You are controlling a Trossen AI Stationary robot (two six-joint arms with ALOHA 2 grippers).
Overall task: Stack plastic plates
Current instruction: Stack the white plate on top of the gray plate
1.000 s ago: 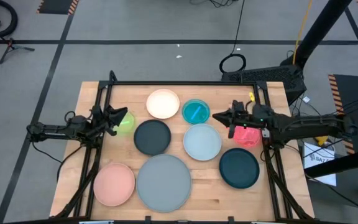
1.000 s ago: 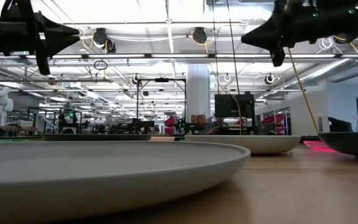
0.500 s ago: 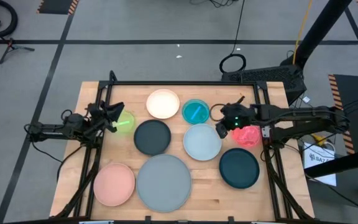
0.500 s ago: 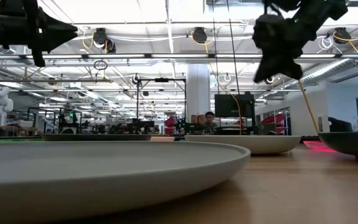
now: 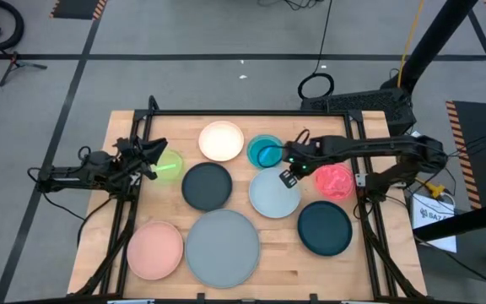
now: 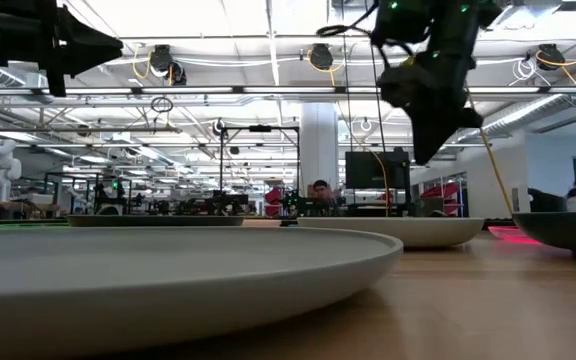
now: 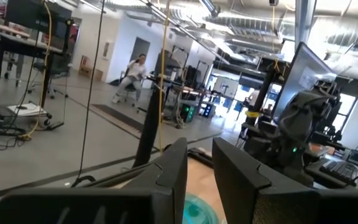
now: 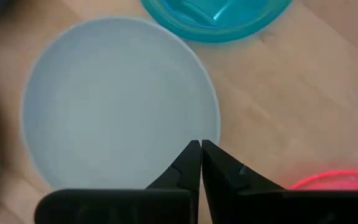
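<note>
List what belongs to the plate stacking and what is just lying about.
Job: grey plate, light blue, black, dark teal, salmon, cream, cyan, lime, pink-red; right gripper over light blue; left gripper beside lime.
Lying about: cable coil on floor; seated person.

My left claw [image 5: 153,157] covers part of the lime green dish [image 5: 170,165]; my right wrist view crops the cyan dish [image 8: 219,17] and pink-red dish [image 8: 337,180].

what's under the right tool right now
The right tool, fingers shut and empty, hangs above the rim of the light blue plate, on bare wood beside the cyan dish. The rim stretch behind its fingers is hidden.
</note>
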